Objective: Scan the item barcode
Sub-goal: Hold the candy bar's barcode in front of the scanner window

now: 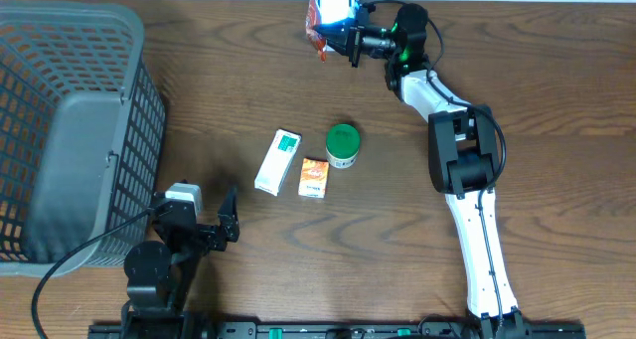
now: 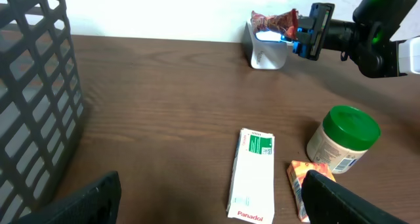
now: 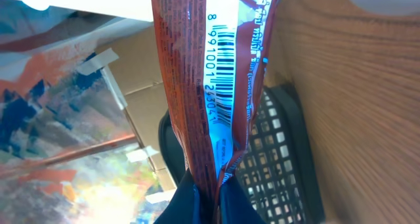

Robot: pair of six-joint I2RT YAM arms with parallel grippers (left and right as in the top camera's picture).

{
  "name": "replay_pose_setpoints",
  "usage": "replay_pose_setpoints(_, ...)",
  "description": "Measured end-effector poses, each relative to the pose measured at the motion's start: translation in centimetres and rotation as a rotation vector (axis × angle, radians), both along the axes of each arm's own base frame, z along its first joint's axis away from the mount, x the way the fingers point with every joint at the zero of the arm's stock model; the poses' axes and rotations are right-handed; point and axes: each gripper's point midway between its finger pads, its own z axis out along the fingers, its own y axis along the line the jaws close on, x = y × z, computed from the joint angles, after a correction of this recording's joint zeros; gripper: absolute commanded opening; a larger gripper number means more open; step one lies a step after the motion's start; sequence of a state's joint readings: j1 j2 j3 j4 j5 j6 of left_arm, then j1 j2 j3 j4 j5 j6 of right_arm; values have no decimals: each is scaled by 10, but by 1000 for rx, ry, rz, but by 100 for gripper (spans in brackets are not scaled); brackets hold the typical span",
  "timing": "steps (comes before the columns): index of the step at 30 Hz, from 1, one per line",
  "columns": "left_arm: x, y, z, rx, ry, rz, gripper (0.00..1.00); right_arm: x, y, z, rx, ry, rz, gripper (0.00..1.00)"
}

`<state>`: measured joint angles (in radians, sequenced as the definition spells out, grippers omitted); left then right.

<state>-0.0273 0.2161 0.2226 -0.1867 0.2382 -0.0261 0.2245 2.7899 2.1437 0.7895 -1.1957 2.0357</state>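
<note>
My right gripper (image 1: pixel 345 41) is at the table's far edge, shut on one end of a red-brown snack packet (image 1: pixel 316 29). It holds the packet against the lit face of the white scanner (image 1: pixel 334 1). In the right wrist view the packet (image 3: pixel 210 86) rises from the pinched fingertips (image 3: pixel 233 201), and its barcode (image 3: pixel 226 73) glows under blue-white light. The left wrist view shows the packet (image 2: pixel 274 19) above the scanner (image 2: pixel 266 50). My left gripper (image 1: pixel 224 225) is raised near the front left, open with nothing in it.
A grey mesh basket (image 1: pixel 70 130) fills the left side. At mid-table lie a white Panadol box (image 1: pixel 277 161), a small orange box (image 1: pixel 314 177) and a green-lidded jar (image 1: pixel 343 145). All three lie ahead of the left gripper (image 2: pixel 213 194).
</note>
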Motion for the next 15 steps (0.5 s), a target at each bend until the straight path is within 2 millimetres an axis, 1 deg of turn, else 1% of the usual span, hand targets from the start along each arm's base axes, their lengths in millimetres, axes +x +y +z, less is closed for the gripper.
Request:
replay_pose_setpoints(3, 0, 0, 0, 0, 0, 0, 87, -1, -2, 7, 7, -37, 10, 1)
replay_pose_setpoints(5, 0, 0, 0, 0, 0, 0, 87, 3, -6, 14, 2, -24, 15, 1)
replay_pose_setpoints(8, 0, 0, 0, 0, 0, 0, 87, 11, -22, 26, -4, -10, 15, 1)
replay_pose_setpoints(11, 0, 0, 0, 0, 0, 0, 87, 19, -48, 48, 0, -83, 7, 1)
replay_pose_setpoints(13, 0, 0, 0, 0, 0, 0, 87, 21, -65, 72, 4, -184, 6, 1)
replay_pose_setpoints(15, 0, 0, 0, 0, 0, 0, 87, 20, -82, 102, 3, -309, 6, 1)
